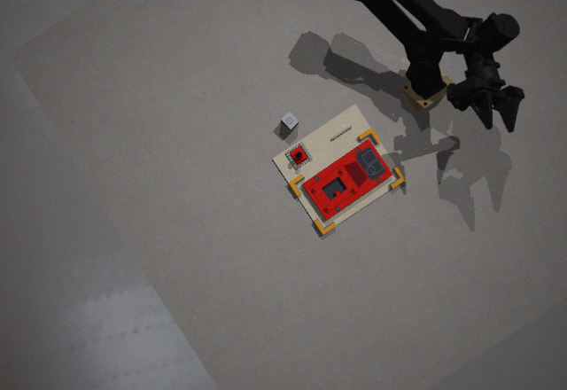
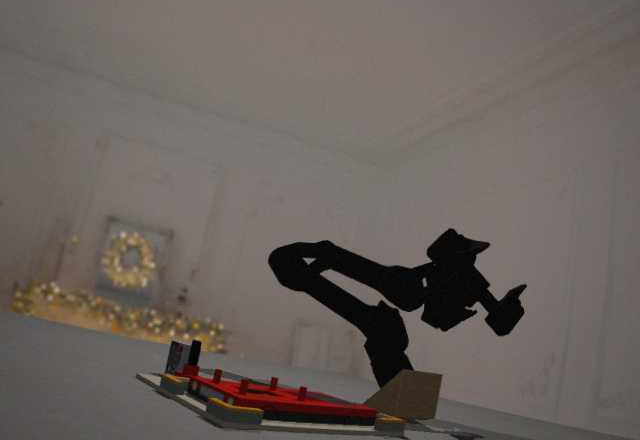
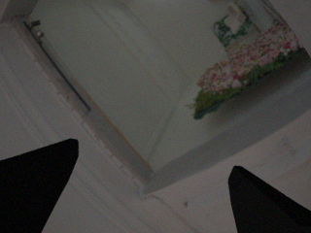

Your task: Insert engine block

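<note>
The red car body (image 1: 313, 198) (image 2: 330, 403) lies between yellow corner brackets on a pale board (image 1: 319, 139). Its dark square opening (image 1: 330, 187) is empty of any block, and a small red rib (image 1: 336, 193) shows at one side of it. A small red block with a black post (image 1: 299, 154) (image 2: 193, 355), apparently the engine block, stands upright in a square hatched outline near the board's corner. Its slot side cannot be made out. My gripper (image 1: 500, 128) (image 3: 155, 163) is open and empty, raised far to the right of the board, beyond the arm's base.
A grey cube (image 1: 289, 120) (image 2: 176, 357) stands just off the board, near the red block. A thin hatched strip (image 1: 341, 133) lies on the board beside the car body. The arm's wooden base block (image 1: 424, 103) (image 2: 417, 394) stands near the board's far corner. Four small red pegs rise around the opening.
</note>
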`<state>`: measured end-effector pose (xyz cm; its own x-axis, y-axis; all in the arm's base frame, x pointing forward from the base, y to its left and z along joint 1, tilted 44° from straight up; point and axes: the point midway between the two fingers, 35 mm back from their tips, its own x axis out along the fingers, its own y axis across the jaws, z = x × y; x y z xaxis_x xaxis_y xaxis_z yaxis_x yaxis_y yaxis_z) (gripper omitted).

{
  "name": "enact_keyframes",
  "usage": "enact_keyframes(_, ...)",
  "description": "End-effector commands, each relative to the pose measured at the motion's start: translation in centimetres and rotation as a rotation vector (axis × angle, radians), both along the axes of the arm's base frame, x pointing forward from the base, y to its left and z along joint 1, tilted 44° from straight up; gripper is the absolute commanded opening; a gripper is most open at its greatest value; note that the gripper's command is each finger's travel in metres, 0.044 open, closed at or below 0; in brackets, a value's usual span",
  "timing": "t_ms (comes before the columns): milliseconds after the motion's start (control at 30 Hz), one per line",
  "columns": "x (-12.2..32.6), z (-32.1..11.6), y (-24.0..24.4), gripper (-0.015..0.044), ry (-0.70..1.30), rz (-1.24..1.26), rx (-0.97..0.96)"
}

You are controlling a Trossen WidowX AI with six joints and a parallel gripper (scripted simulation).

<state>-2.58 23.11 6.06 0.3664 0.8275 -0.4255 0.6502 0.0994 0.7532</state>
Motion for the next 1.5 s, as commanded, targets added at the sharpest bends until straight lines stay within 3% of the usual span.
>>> enact_keyframes(0,0.0,0.0,0.0,0.0426,0.000,0.000,0.000)
enact_keyframes(833,9.7,2.4,3.3,0.0440,-0.474,-0.098,-0.597)
enact_keyframes(1467,18.7,4.3,1.7,0.0440,-0.565,-0.047,-1.103)
